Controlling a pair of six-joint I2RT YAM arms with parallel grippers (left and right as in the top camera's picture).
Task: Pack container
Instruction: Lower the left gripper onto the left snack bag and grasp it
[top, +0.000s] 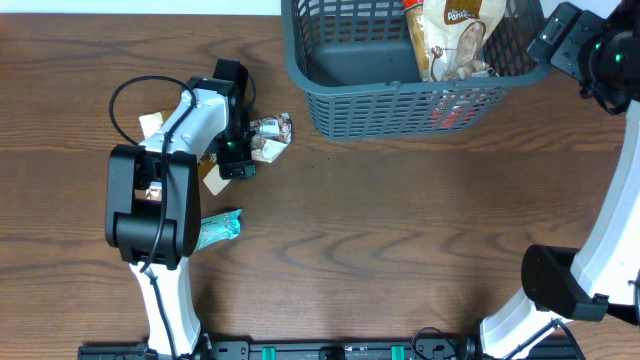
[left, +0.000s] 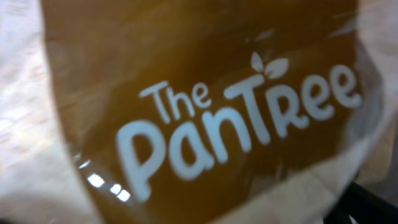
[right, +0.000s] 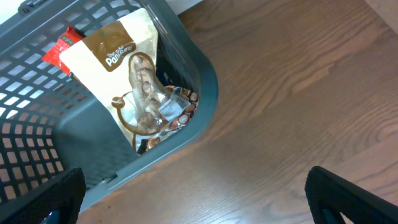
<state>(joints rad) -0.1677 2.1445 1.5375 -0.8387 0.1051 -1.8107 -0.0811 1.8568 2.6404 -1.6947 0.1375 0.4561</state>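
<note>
- Dark grey-blue slotted plastic basket (top: 400, 95), far right on the wooden table (top: 400, 220), holds a tan "The PanTree" pouch (right: 118, 56).
- Right fingers (right: 354, 199) spread wide beside it.
- Left fingers (top: 237, 165): cannot tell; a brown "The PanTree" packet (left: 205, 68) fills their view.

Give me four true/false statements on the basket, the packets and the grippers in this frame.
1. The container holds a brown-and-white PanTree pouch. True.
2. The right gripper is shut on a packet. False: its fingers stand wide apart with nothing between them, over the table beside the container's corner.
3. A teal packet lies on the table near the left arm. True.
4. The red packet lies on the table. False: it is in the container, behind the PanTree pouch.
</note>
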